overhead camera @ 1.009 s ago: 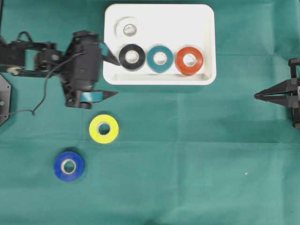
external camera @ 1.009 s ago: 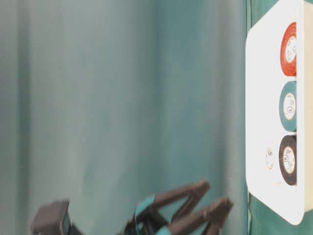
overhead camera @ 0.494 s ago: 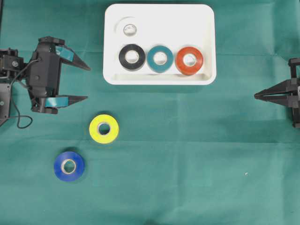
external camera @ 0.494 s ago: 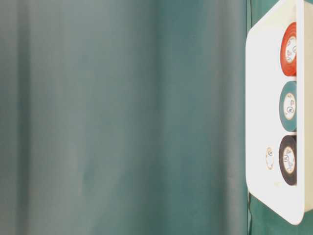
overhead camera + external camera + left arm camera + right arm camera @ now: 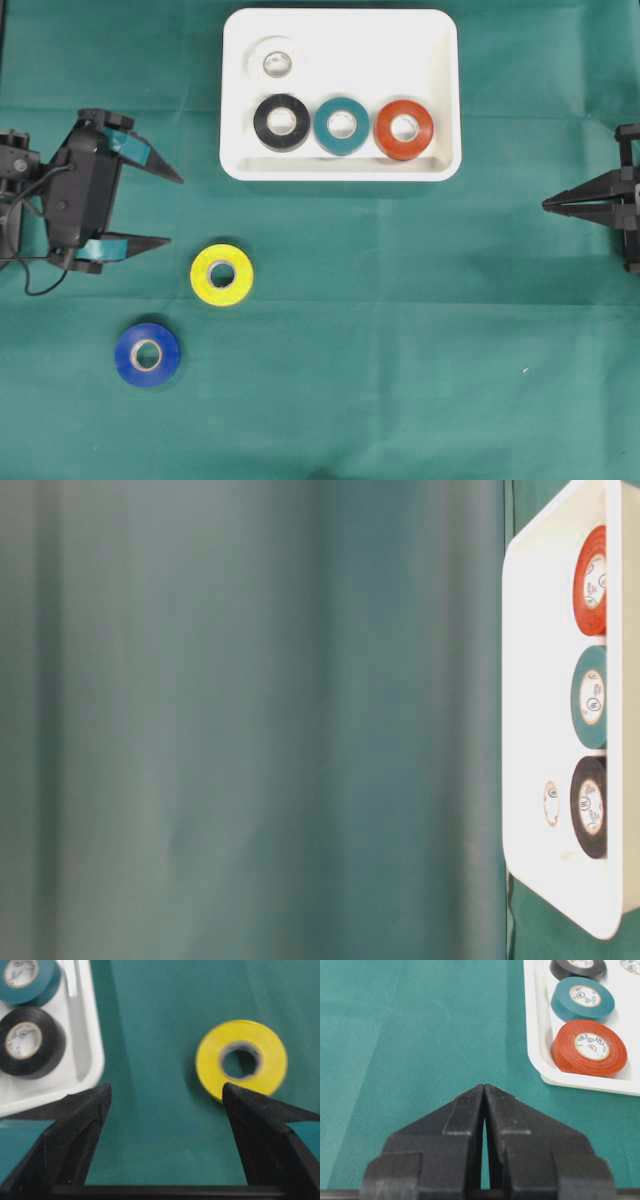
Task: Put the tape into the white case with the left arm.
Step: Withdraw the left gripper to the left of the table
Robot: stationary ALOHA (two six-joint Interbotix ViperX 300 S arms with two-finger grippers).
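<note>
- Four rolls sit in the white case (image 5: 440,90) at upper centre of the overhead frame: white (image 5: 275,63), black (image 5: 282,121), teal (image 5: 342,125), red (image 5: 404,129).
- We see the left gripper (image 5: 178,210) at mid-left, jaws spread wide, holding nothing.
- We find the yellow tape (image 5: 221,274) on the green cloth (image 5: 400,330) just lower right of it, the blue tape (image 5: 147,354) lower left.
- At the right edge, the right gripper (image 5: 546,205) is pinched closed, empty.

No writing can be read anywhere. The paper cores of the orange tape (image 5: 589,1048), teal tape (image 5: 583,999) and black tape (image 5: 27,1042) carry small printed marks, round logo-like ones among them, but all are too small and blurred to make out.
</note>
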